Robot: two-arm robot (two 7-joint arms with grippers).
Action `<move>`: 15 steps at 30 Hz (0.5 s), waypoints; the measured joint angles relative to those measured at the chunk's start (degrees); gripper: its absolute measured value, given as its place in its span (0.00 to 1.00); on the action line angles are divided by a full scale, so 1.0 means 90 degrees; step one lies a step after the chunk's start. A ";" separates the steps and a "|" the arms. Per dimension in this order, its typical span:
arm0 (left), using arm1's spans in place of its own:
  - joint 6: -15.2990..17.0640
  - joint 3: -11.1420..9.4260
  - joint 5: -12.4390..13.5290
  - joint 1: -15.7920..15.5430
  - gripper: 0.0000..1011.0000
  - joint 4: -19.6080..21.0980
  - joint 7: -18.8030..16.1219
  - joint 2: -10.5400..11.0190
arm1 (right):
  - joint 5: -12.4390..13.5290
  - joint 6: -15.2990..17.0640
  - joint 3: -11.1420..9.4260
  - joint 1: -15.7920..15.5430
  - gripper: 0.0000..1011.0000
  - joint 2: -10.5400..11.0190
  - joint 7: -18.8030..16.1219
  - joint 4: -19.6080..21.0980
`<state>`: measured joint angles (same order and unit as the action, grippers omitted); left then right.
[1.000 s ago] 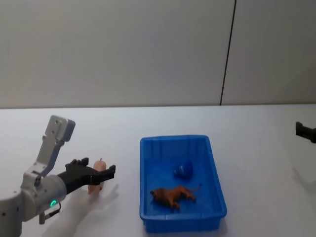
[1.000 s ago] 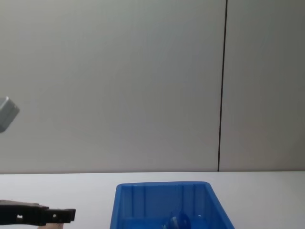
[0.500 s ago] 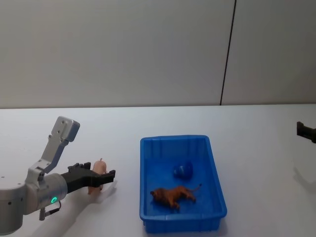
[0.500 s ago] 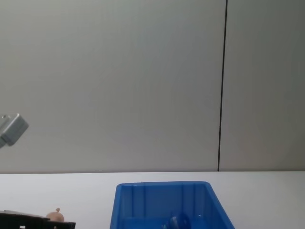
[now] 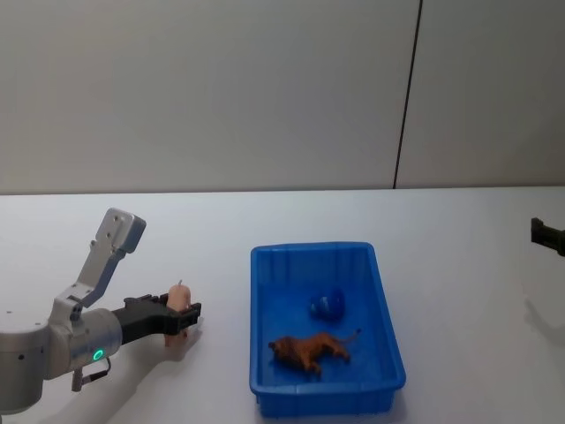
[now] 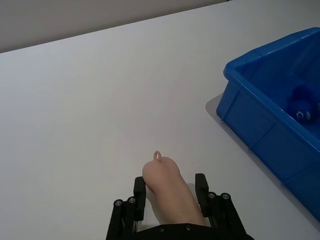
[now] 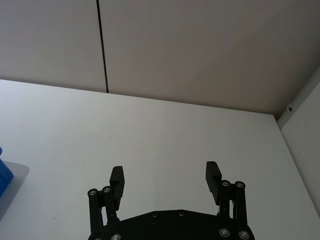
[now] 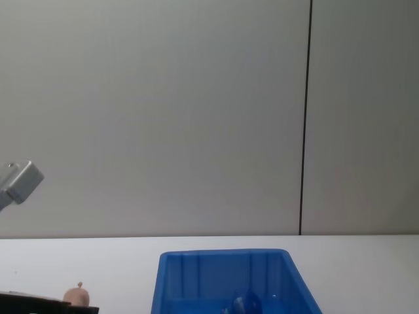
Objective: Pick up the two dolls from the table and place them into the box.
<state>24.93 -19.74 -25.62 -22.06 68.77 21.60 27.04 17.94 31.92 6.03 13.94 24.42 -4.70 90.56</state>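
Peach-pink doll sits on the white table to the left of the blue box, and my left gripper is right down at it, one black finger on each side of its soft body. From the left wrist the doll fills the gap between my fingers, which stand narrow against its flanks, its little top nub poking out beyond the tips toward open tabletop; whether the pads are pressing yet or only brushing it, I cannot tell. The box wall stands near, off to one side of the doll, not touching it. Inside the box the reddish-brown doll lies on its side on the floor toward the near end, and a small dark-blue object rests beyond it toward the middle. From the chest, the pink doll's head peeks up to the left of the box's far rim. My right gripper hangs well to the right of the box above bare table, fingers spread wide with nothing between them.
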 joint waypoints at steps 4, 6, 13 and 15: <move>0.0000 -0.0004 0.0017 -0.0029 0.58 -0.0046 0.0030 -0.0013 | 0.0000 0.0000 0.0000 0.0000 0.99 0.0001 0.0001 0.0000; 0.0000 -0.0004 0.0022 -0.0035 0.57 -0.0058 0.0037 -0.0015 | 0.0000 0.0000 0.0000 0.0000 0.99 0.0000 0.0001 0.0000; -0.0039 -0.0005 0.0029 -0.0043 0.53 -0.0062 0.0039 -0.0019 | 0.0000 0.0000 0.0000 0.0000 0.99 0.0000 0.0001 0.0000; -0.0095 -0.0001 0.0030 -0.0036 0.52 -0.0040 0.0022 -0.0019 | 0.0000 0.0000 0.0000 0.0000 0.99 0.0000 0.0001 0.0000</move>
<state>24.08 -19.75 -25.34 -22.38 68.41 21.79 26.87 17.94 31.92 6.03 13.94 24.42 -4.69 90.56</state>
